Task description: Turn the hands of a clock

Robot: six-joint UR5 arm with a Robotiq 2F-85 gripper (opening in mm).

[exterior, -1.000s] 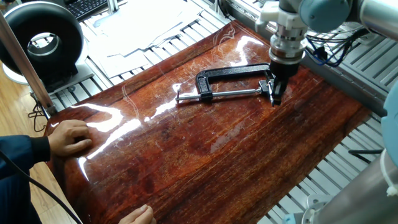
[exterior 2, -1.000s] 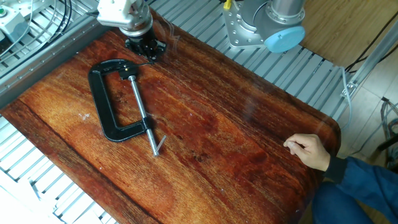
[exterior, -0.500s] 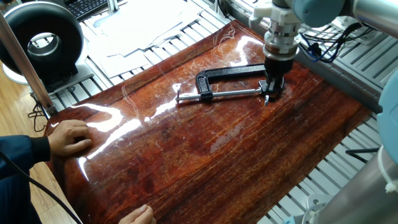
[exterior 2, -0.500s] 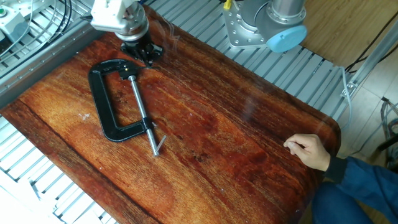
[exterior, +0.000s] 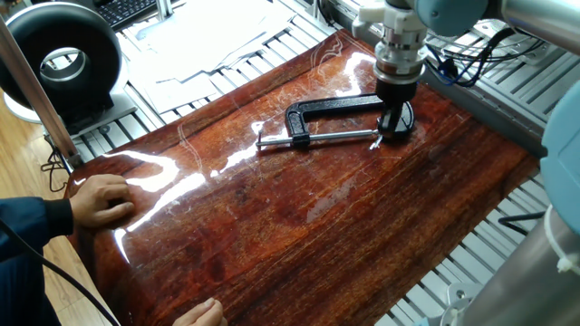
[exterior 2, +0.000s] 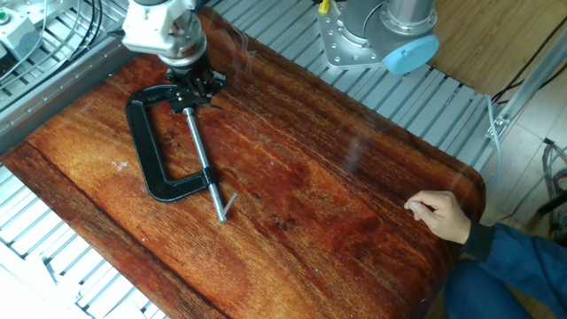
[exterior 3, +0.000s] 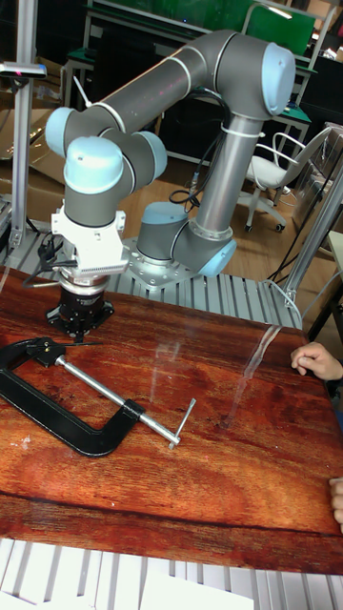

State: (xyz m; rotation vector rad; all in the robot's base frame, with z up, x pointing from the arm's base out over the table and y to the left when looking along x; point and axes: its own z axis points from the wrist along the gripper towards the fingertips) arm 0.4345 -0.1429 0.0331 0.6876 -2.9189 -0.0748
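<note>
Lying flat on the glossy wooden desk (exterior 2: pixel 337 204), the black C-clamp (exterior 2: pixel 146 155) points its silver screw rod (exterior 2: pixel 202 168) toward the crossbar handle (exterior 2: pixel 227 207). The gripper (exterior: pixel 391 122) stands vertically over the clamp's jaw end, fingertips at the screw pad; its fingers are closed. A person's hand (exterior: pixel 100 199) rests on the desk edge, well apart from the clamp.
</note>
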